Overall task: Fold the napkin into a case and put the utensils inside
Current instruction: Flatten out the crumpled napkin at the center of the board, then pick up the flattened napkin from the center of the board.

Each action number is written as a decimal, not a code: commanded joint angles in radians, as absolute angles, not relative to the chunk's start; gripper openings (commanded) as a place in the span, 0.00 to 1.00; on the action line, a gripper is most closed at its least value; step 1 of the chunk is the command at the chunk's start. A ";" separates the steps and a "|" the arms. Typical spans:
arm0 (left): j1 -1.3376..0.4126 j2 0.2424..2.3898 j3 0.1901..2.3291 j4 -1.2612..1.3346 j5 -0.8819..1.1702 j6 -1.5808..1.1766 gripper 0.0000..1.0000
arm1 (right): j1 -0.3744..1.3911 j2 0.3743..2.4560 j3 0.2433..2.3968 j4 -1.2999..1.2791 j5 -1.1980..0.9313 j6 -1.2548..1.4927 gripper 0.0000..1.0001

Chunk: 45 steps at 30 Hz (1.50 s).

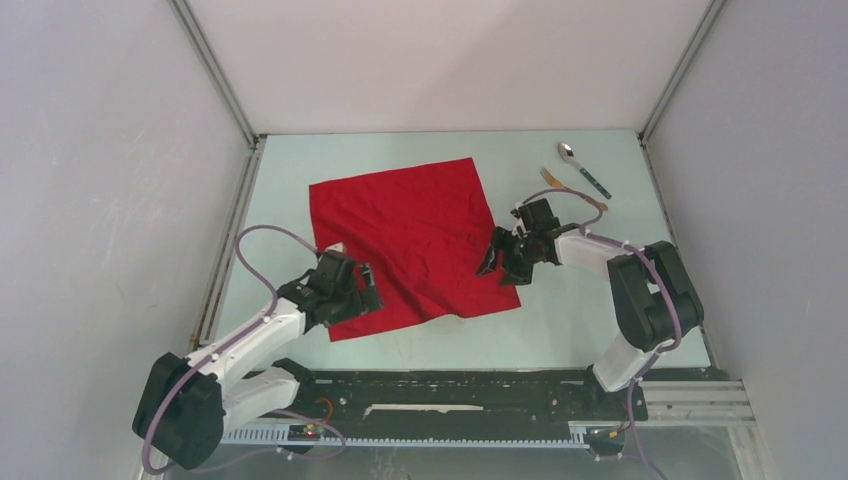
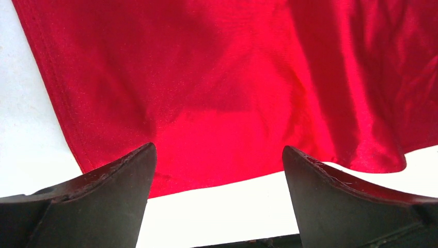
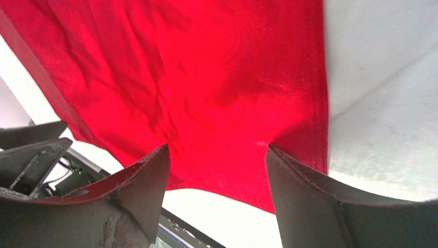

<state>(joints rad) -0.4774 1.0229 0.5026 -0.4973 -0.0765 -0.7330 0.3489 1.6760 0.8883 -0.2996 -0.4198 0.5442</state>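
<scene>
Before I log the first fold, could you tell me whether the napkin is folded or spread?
Spread: the napkin lies as one wrinkled red square, no edge turned over.

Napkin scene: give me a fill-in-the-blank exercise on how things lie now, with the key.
The napkin lies unfolded on the table, and its colour is ____.
The spoon and the fork lie on the ____ arm's side of the napkin.
The left gripper and the right gripper stand at the napkin's near corners with jaws ____.
Missing words: red; right; open.
</scene>
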 commanded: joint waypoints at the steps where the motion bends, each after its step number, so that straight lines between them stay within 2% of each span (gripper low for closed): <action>1: -0.479 1.044 0.489 -0.515 -0.132 -0.844 1.00 | 0.280 1.667 0.850 -0.356 -0.183 0.542 0.76; 3: -0.478 1.040 0.470 -0.559 -0.158 -0.915 1.00 | 0.240 1.648 0.844 -0.354 -0.217 0.549 0.73; 9: -0.479 0.992 0.450 -0.702 -0.145 -0.985 1.00 | 0.232 1.542 0.894 -0.450 -0.157 0.501 0.75; 12: -0.491 0.927 0.479 -0.729 -0.060 -0.957 1.00 | 0.255 1.469 0.921 -0.513 -0.120 0.466 0.78; 15: -0.510 0.851 0.554 -0.827 -0.078 -0.962 1.00 | 0.262 1.420 0.924 -0.601 -0.128 0.490 0.80; 19: -0.510 0.758 0.674 -1.026 -0.304 -1.081 1.00 | 0.277 1.391 0.911 -0.701 -0.023 0.644 0.82; 21: -0.508 0.724 0.700 -1.060 -0.412 -1.158 1.00 | 0.329 1.379 0.911 -0.758 0.156 0.770 0.84; 24: -0.494 0.700 0.726 -1.076 -0.507 -1.230 1.00 | 0.355 1.394 0.911 -0.782 0.201 0.828 0.85; 30: -0.440 0.742 0.755 -1.049 -0.483 -1.183 1.00 | 0.335 1.473 0.910 -0.803 0.114 0.910 0.79; 38: -0.440 0.720 0.673 -1.011 -0.412 -1.181 0.97 | 0.376 1.548 0.908 -0.753 0.017 1.007 0.57; 45: -0.440 0.695 0.652 -1.011 -0.408 -1.169 0.96 | 0.382 1.606 0.913 -0.751 0.023 1.024 0.57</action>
<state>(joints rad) -0.4454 0.7166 0.6479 -1.0241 -0.4038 -1.1622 0.3820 1.5776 0.8913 -0.7578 0.0212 0.9825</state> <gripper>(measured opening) 0.964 0.565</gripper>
